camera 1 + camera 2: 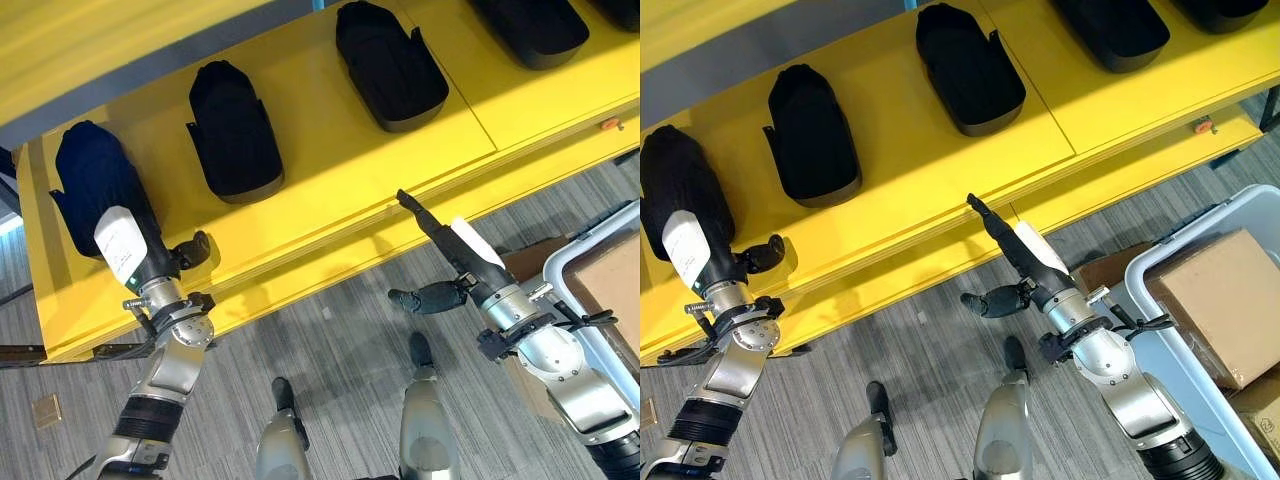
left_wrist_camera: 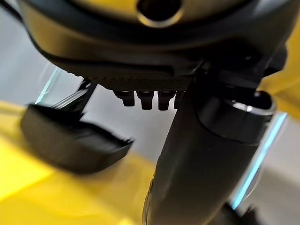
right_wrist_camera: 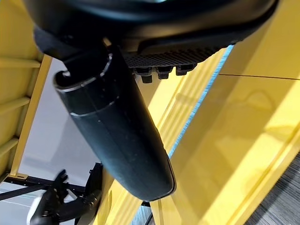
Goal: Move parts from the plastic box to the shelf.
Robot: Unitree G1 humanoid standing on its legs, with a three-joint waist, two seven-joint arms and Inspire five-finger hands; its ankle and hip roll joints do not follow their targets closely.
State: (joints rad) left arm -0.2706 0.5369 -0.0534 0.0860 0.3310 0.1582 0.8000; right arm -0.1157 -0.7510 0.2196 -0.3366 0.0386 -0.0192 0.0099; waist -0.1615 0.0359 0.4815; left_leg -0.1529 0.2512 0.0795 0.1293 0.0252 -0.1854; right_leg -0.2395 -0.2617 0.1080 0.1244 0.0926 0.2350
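**Operator:** Reaching over the shelf (image 1: 330,190) with my left robot hand (image 1: 118,235), I've got it moving above the leftmost black part (image 1: 85,175), which sits on the yellow board. I'd judge this as the tail of a placement: the part looks set down.

**Spotter:** Is the hand still gripping it?

**Operator:** No, it's open. The left wrist view gives me mostly the hand's own bulk, with another part (image 2: 70,140) lying on the shelf beyond it.

**Spotter:** And the right?

**Operator:** My right robot hand (image 1: 1025,255) is released, fingers straight, thumb out, holding nothing. It's just at the shelf's front edge.

**Spotter:** The parts?

**Operator:** Matte black, long moulded shells, rounded at one end, each with a small tab at the side. More of them lie in a row along the shelf, well apart.

**Spotter:** Next?

**Operator:** Probably moving the left hand clear of the part, then turning to the plastic box (image 1: 1200,250) at my right, where a cardboard carton (image 1: 1225,300) shows.
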